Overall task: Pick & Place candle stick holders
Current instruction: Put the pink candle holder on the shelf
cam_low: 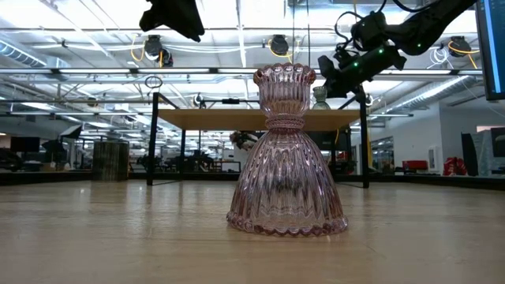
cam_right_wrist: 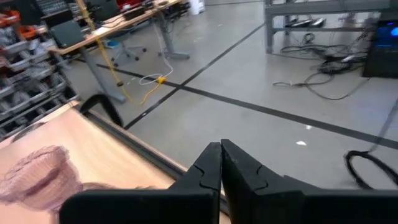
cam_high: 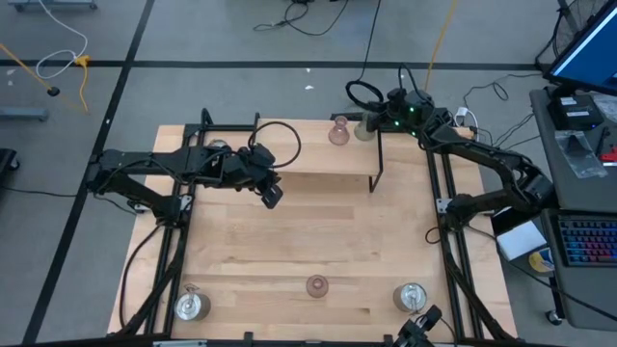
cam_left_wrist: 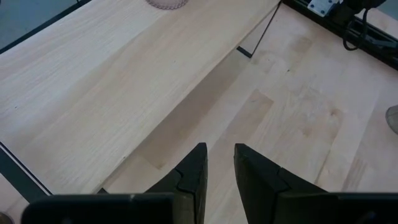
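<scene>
Across the middle left of the high view, the left gripper (cam_high: 273, 196) hovers empty with fingers slightly apart by the raised shelf (cam_high: 318, 159), where a pink holder (cam_high: 338, 132) stands beside the right gripper (cam_high: 370, 123), fingers pressed together; another pink holder (cam_high: 316, 285) and two silver ones (cam_high: 191, 306) (cam_high: 410, 297) wait along the bottom edge. Centre of the low view, that near pink holder (cam_low: 287, 154) stands upright, so a good pick likely means closing on its narrow neck. Lower centre of the left wrist view, the dark fingers (cam_left_wrist: 194, 174) show a small gap over bare wood.

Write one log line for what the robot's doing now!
left gripper: slightly open, empty, over table | right gripper: shut, beside pink holder on shelf
</scene>
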You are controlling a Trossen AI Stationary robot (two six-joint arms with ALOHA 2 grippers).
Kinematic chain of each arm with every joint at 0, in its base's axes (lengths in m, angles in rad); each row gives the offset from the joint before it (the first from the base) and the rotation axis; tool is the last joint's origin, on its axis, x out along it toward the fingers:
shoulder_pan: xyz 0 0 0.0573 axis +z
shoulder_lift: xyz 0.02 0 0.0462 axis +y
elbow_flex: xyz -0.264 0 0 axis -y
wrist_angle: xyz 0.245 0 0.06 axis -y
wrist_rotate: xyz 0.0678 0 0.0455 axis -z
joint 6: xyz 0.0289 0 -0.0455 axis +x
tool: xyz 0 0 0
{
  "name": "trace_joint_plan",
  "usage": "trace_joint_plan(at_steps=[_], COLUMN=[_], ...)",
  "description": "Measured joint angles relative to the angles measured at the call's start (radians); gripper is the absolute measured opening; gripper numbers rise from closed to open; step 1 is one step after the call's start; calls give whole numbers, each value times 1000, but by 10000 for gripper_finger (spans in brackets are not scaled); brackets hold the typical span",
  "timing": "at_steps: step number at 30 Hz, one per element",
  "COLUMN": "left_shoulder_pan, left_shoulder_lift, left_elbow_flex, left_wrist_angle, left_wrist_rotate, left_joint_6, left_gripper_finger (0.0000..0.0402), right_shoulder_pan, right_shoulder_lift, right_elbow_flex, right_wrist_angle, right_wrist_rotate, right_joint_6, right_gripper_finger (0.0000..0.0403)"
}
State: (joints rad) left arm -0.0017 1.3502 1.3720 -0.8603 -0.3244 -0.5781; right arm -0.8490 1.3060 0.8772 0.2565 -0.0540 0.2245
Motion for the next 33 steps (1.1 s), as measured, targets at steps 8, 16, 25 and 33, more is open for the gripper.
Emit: trace_joint_plan(at_steps=[8,16,25,33], left_shoulder_pan=[0,0,0,0], left_shoulder_lift=[0,0,0,0], left_elbow_flex=[0,0,0,0], left_wrist_angle=[-1,-1,-1,-1], left_wrist_rotate=[0,0,0,0], left_joint_6=[0,0,1,7], left_gripper_finger=[81,81,81,81], right_shoulder_pan=[0,0,0,1], right_shoulder_lift=[0,-2,-35,-85], right_elbow_flex=[0,0,0,0], right_wrist_angle=[-15,-16,-60,-115], right_wrist_rotate=[-23,-54,-56,-54], right_joint_6=[11,22,18,-8], right_gripper_finger=[0,0,0,0])
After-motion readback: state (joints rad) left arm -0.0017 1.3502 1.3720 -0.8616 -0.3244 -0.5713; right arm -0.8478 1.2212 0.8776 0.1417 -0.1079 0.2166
